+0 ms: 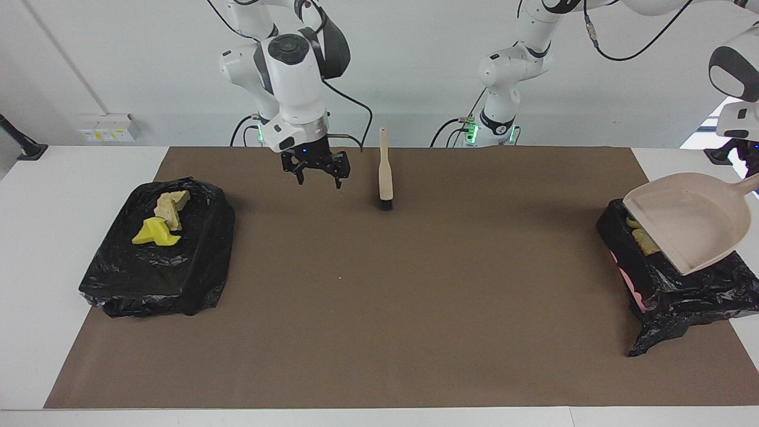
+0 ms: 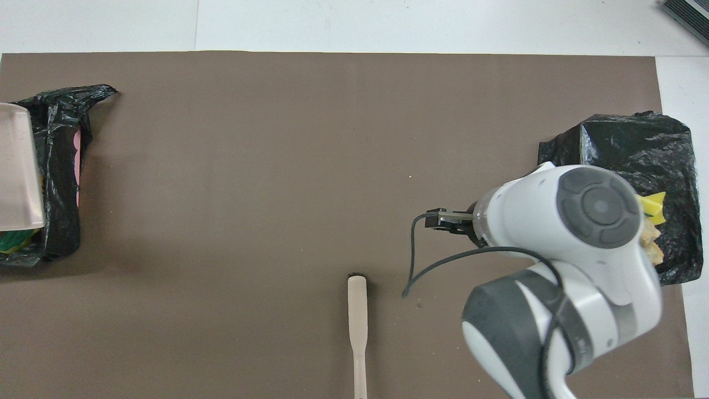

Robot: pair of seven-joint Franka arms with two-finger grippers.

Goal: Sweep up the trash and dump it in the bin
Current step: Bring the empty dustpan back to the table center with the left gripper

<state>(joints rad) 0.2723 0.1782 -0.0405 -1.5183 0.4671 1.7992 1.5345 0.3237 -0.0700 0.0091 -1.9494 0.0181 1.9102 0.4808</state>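
Observation:
My left gripper is shut on the handle of the beige dustpan, which hangs tilted over the black-bagged bin at the left arm's end. Trash scraps lie in that bin, partly hidden by the pan; a green-and-yellow scrap shows under the dustpan. My right gripper hangs open with nothing in it over the mat, beside the brush. The brush rests alone on its bristles, handle toward the robots.
A second black-bagged bin at the right arm's end holds yellow and tan scraps. In the overhead view the right arm's wrist covers part of that bin. A brown mat covers the table.

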